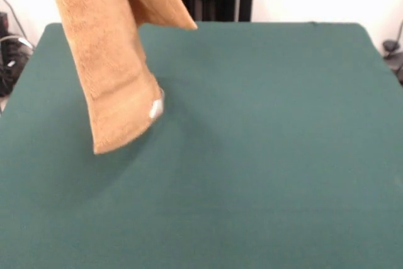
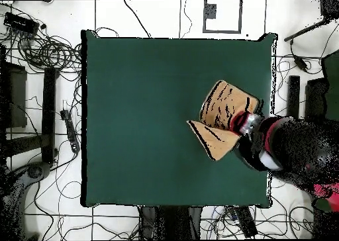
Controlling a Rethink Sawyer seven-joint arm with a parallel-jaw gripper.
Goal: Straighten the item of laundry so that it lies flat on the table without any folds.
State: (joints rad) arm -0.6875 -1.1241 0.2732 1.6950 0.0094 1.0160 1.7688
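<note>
A golden-orange terry towel [image 1: 113, 61] is seen hanging down from the top left of the front view, folded lengthwise, with its lower end and a small white tag [image 1: 155, 109] suspended above the dark green table [image 1: 264, 155], which fills the frame.

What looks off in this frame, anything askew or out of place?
The towel is not lying on the table: it hangs from above in a long doubled fold, and its low corner with the white tag appears clear of the cloth. Overhead, it sits bunched at the arm near one table edge. Nothing looks spilled or damaged.
</note>
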